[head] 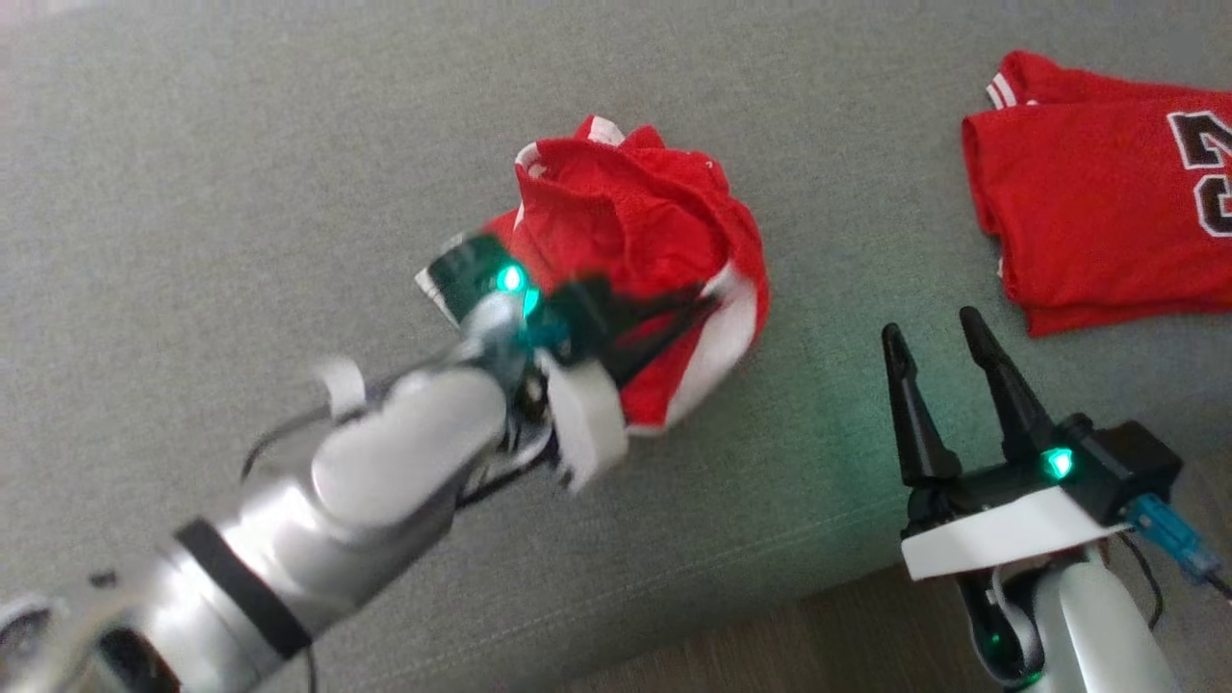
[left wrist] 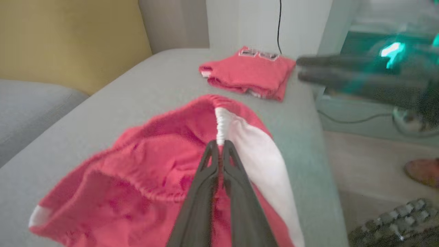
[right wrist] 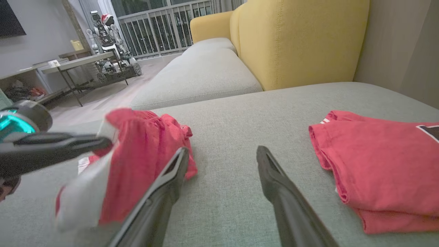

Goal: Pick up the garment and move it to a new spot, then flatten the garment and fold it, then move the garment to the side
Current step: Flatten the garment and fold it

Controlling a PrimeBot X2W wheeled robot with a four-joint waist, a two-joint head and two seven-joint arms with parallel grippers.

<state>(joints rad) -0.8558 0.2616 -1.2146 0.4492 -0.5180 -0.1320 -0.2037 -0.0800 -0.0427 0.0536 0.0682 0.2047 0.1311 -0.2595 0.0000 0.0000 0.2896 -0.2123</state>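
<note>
On the grey couch seat [head: 241,144], the left gripper [left wrist: 219,145] is pinching shut on the white-striped edge of the crumpled red garment [head: 635,221], which is bunching up mid-seat. To the right a folded red shirt [head: 1088,192] is showing big black, white-edged characters, cut off by the frame and not surely readable. Between the two, the right gripper [head: 929,322] is hovering with fingers spread wide, holding nothing, near the seat's front edge.

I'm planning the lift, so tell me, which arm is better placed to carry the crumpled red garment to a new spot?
Left. The left fingers are shut on the crumpled red garment at its white band, while the right fingers stand open, apart from it.
</note>
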